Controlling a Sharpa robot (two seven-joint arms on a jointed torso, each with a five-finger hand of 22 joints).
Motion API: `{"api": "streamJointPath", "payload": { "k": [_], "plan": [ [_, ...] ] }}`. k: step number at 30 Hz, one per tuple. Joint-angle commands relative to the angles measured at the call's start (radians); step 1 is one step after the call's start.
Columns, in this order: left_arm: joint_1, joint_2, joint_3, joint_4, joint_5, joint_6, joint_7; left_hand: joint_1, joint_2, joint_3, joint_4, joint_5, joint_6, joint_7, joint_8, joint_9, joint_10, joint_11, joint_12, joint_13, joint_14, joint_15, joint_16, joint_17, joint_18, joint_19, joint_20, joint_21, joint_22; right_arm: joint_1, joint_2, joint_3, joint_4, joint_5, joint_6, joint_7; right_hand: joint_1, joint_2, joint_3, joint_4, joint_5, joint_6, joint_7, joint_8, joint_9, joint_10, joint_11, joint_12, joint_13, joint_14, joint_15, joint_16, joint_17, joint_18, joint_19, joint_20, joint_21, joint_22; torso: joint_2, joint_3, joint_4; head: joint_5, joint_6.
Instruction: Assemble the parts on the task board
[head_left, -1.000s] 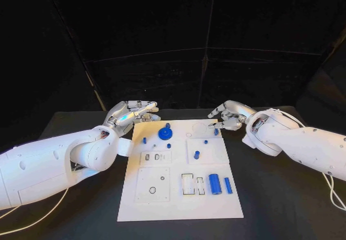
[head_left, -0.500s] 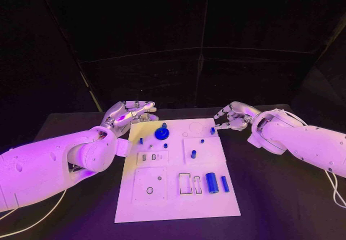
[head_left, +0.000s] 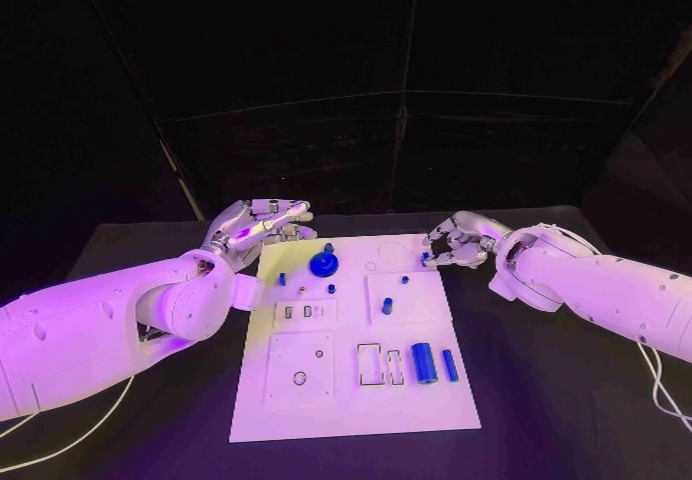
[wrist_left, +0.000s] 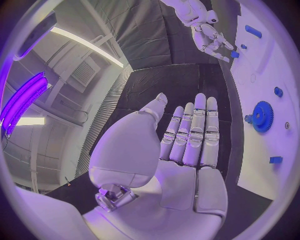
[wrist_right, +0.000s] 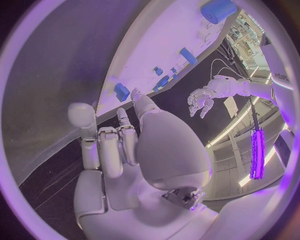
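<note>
The white task board (head_left: 361, 395) lies in the middle of the table. On its far half stand a blue gear (head_left: 325, 265) and several short blue pegs. A thick blue cylinder (head_left: 424, 363) and a thin blue bar (head_left: 450, 365) lie on its near right part. My right hand (head_left: 459, 240) hovers at the board's far right edge, its fingertips right beside a small blue peg (head_left: 427, 258); in the right wrist view one fingertip (wrist_right: 134, 95) sits next to that peg (wrist_right: 121, 91) without gripping it. My left hand (head_left: 260, 225) hangs at the far left corner, fingers straight and holding nothing (wrist_left: 187, 145).
Black table surrounds the board on all sides, with dark cloth walls behind. Rectangular and round recesses (head_left: 382, 365) mark the board's near half. A white cable (head_left: 58, 440) trails under my left arm near the table's front left.
My right hand has edged slightly down toward the small peg at the board's right edge. The left hand and the parts have not moved.
</note>
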Motion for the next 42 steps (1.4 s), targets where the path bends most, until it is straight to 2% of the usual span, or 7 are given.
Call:
{"api": "streamJointPath", "payload": {
  "k": [1, 12, 26, 42],
  "plan": [
    [0.001, 0.001, 0.001, -0.001, -0.005, 0.015, -0.001, 0.003, 0.007, 0.0, -0.004, 0.002, 0.002, 0.005, -0.005, -0.001, 0.003, 0.003, -0.004, -0.001, 0.0, 0.002, -0.005, 0.001, 0.005, 0.006, 0.003, -0.004, -0.001, -0.001, 0.003, 0.0, -0.004, 0.005, 0.027, 0.018, 0.011, 0.003, 0.002, -0.005, 0.006, 0.002, 0.001, 0.002, 0.0, -0.006, 0.001, -0.004, 0.111, 0.089, 0.0, -0.007, 0.182, 0.0, -0.003, -0.001, -0.005, -0.001, 0.0, -0.0004, -0.0008, -0.001, -0.005],
    [0.001, 0.004, 0.0, -0.003, -0.005, 0.015, -0.002, 0.003, 0.007, 0.0, -0.004, 0.002, 0.002, 0.005, -0.005, -0.001, 0.003, 0.003, -0.004, -0.001, 0.0, 0.002, -0.005, 0.001, 0.005, 0.006, 0.003, -0.004, -0.001, -0.005, 0.015, 0.0, -0.022, 0.0, 0.029, 0.013, 0.018, 0.017, 0.01, -0.016, 0.007, 0.022, 0.001, 0.01, 0.002, -0.002, 0.001, 0.0, 0.116, 0.091, -0.001, -0.005, 0.189, -0.001, 0.0, -0.002, -0.002, 0.005, 0.0, 0.0003, 0.0014, -0.002, -0.007],
    [0.001, 0.004, 0.0, -0.005, -0.005, 0.014, -0.003, 0.005, 0.009, 0.001, -0.007, 0.002, 0.003, 0.005, -0.005, -0.001, 0.004, 0.003, -0.005, -0.001, 0.0, 0.001, -0.006, 0.002, 0.005, 0.007, 0.003, -0.004, -0.002, -0.009, 0.031, 0.0, -0.042, -0.012, 0.039, 0.004, 0.028, 0.052, 0.046, -0.037, -0.006, 0.08, -0.008, 0.03, 0.005, 0.005, -0.008, 0.005, 0.124, 0.092, -0.008, -0.003, 0.193, -0.002, 0.004, -0.007, 0.003, 0.01, -0.001, 0.0012, 0.0001, -0.001, -0.01],
    [0.001, 0.006, 0.0, -0.007, -0.005, 0.015, -0.004, 0.007, 0.01, 0.003, -0.009, 0.002, 0.003, 0.005, -0.005, -0.001, 0.004, 0.003, -0.005, -0.001, 0.0, 0.001, -0.006, 0.002, 0.005, 0.007, 0.003, -0.005, -0.002, -0.01, 0.039, 0.0, -0.055, -0.013, 0.043, 0.0, 0.022, 0.058, 0.061, -0.041, -0.007, 0.099, -0.013, 0.034, 0.004, 0.008, -0.012, 0.008, 0.128, 0.092, -0.011, -0.003, 0.195, -0.002, 0.005, -0.01, 0.005, 0.013, -0.001, 0.0024, -0.0001, -0.004, -0.012]
  ]
}}
